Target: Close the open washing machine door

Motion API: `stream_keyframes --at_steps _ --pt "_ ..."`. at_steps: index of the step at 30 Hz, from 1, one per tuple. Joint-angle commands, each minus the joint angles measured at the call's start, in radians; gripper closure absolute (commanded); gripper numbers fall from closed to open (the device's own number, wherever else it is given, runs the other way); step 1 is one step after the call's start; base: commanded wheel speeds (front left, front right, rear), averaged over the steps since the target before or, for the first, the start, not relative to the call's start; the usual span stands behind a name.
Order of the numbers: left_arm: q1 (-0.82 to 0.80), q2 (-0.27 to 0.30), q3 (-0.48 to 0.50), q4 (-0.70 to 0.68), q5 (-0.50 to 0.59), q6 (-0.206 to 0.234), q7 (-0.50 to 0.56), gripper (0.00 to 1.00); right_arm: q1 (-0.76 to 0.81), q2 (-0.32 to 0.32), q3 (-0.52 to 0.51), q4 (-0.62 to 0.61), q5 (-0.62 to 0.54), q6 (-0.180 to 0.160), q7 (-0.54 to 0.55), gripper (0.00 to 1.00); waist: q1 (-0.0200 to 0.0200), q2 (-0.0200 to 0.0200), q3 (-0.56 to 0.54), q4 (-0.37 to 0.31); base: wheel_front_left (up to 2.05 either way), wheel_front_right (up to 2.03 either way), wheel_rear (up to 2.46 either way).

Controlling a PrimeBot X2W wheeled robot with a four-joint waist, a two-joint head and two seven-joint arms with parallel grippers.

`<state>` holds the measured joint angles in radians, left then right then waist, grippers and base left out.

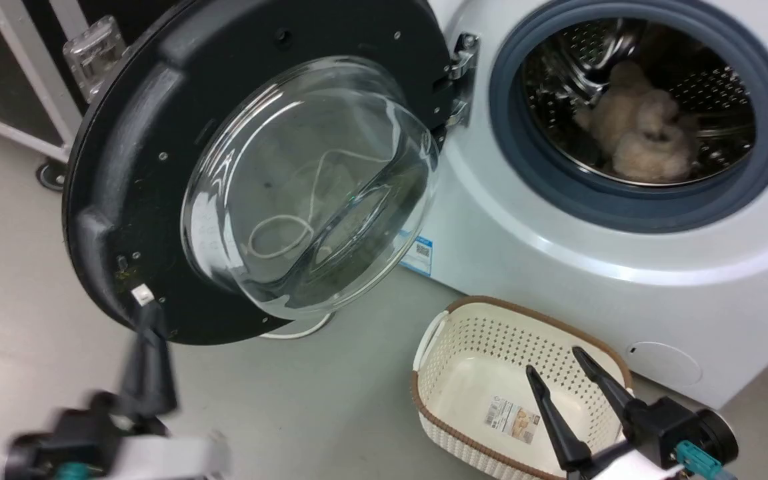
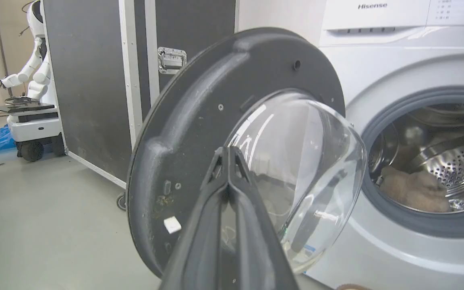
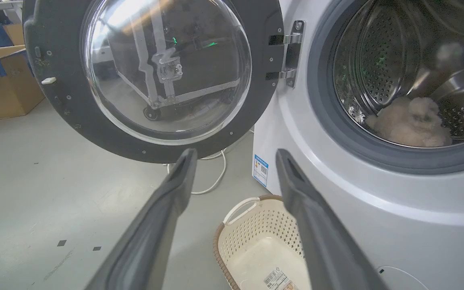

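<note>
In the left wrist view, a second white robot [image 2: 34, 60] and a black case [image 2: 91, 80] are being shown to the left of the door [image 2: 183, 133]. The brand lettering [image 2: 372, 6] on the machine [image 2: 377, 48] is being shown at the top right. In the right wrist view, a cardboard box [image 3: 2, 84] is being shown at the far left. A white cable [image 3: 217, 182] is being shown on the floor below the door. In the head view, both grippers are being shown together.

The door is being held wide open on its hinge [image 1: 461, 73], to the left of the drum [image 1: 637, 100], with the glass bowl facing the cameras. A fluffy beige item [image 1: 644, 133] is being shown inside the drum.

The left gripper [image 1: 146, 320] is being held with its fingers pressed together and nothing between them. Its tips are being held at the door's lower left rim, just beside a small white tab [image 1: 142, 294]. Whether contact is being made cannot be told. The left arm is being pointed up the head view towards the door.

The right gripper [image 1: 554, 360] is being held with its fingers spread and empty above the basket [image 1: 464, 333], well apart from the door. Its fingers are being pointed towards the machine front.
</note>
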<state>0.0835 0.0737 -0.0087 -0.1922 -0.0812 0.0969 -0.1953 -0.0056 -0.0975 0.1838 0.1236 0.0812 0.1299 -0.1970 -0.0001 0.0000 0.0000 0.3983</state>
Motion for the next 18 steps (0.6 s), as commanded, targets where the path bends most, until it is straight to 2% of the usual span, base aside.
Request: stream_keyframes --at_steps 1,5,10,14,18 --pt "-0.041 -0.006 0.037 -0.033 -0.042 -0.013 -0.013 1.0 0.024 -0.01 -0.005 -0.003 0.001 0.001 -0.011 0.0 0.0001 0.0 0.012 0.011 0.0 0.0 0.0" --pt "-0.121 0.0 0.138 -0.061 -0.12 -0.06 -0.021 1.0 0.041 -0.022 -0.008 -0.014 -0.005 0.001 -0.019 0.0 0.0001 0.0 0.039 0.004 0.0 0.0 0.0" --pt "-0.262 0.044 0.293 0.009 -0.306 -0.099 -0.012 1.0 0.023 -0.051 0.002 -0.026 0.004 0.001 -0.03 0.0 0.0001 0.0 0.086 -0.036 0.0 0.0 0.0" --pt "-0.395 0.126 0.419 0.122 -0.445 -0.074 0.072 1.0 0.004 -0.071 0.011 -0.03 0.018 0.001 -0.038 0.0 0.0001 0.0 0.12 -0.069 0.0 0.0 0.0" --pt "-0.514 0.198 0.521 0.267 -0.606 -0.039 0.204 1.0 -0.006 -0.089 0.021 -0.029 0.032 0.001 -0.046 0.0 0.0001 0.0 0.148 -0.097 0.0 0.0 0.0"
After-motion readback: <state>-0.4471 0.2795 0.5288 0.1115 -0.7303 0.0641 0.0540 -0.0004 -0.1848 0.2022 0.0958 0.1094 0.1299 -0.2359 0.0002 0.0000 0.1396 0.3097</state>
